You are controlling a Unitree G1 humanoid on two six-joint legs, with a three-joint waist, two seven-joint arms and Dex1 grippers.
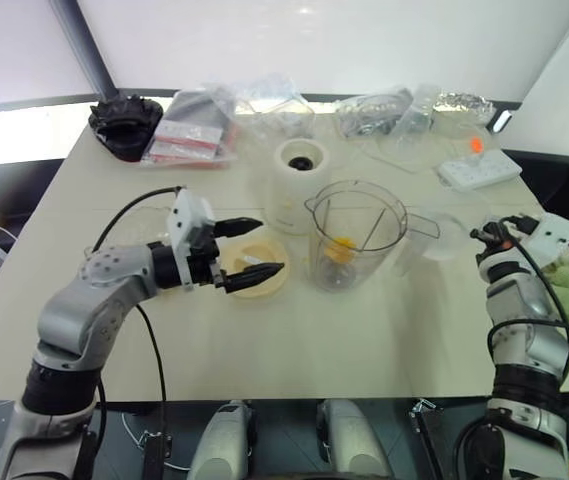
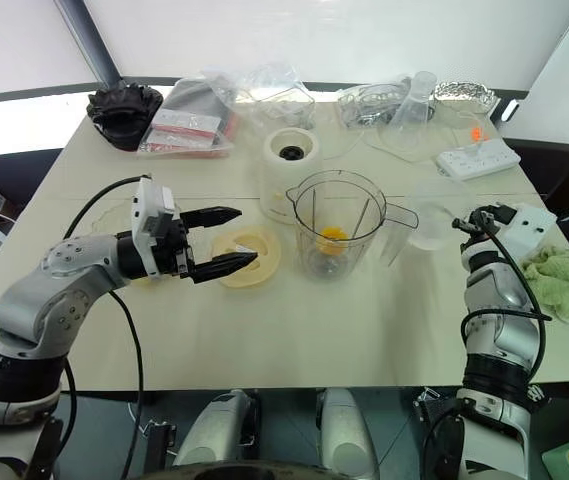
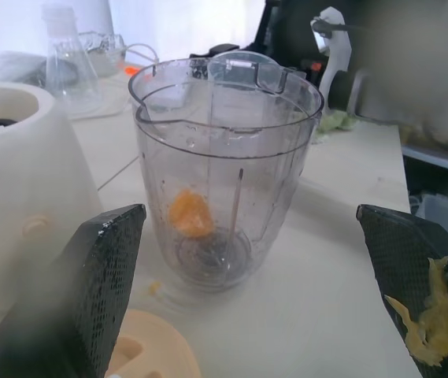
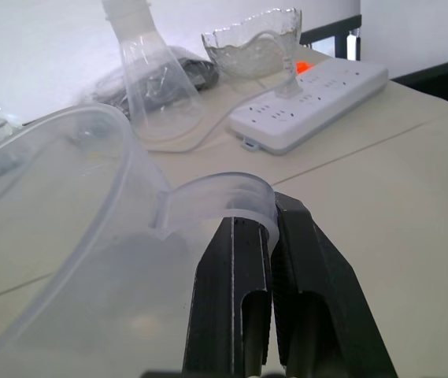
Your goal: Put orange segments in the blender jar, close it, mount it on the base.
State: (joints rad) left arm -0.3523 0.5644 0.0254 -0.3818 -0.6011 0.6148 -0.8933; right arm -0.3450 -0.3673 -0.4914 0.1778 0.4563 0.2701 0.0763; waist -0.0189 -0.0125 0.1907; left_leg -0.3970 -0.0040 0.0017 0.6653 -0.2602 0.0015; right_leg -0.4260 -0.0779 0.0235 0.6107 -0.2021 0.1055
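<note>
Silver-grey jointed arms; black cables looping along them; white wrist housings; black two-fingered left hand (image 1: 252,249), right hand (image 4: 269,260)

Orange segments (image 1: 339,249) inside upright blender jar (image 1: 356,236)

— how do we stand with our left arm?
— elbow bent, forearm reaching across in front of us, the left gripper (image 1: 249,248) pointing level toward our right. its two black fingers (image 3: 98,276) are spread wide with nothing between them; one pad carries a smear of yellow pulp.
— and our right arm?
— upper arm low at our side, forearm raised, the right gripper (image 2: 461,224) pointing forward, level. its fingers (image 4: 235,299) are pressed together, pinching a thin clear plastic tab (image 4: 231,201).
</note>
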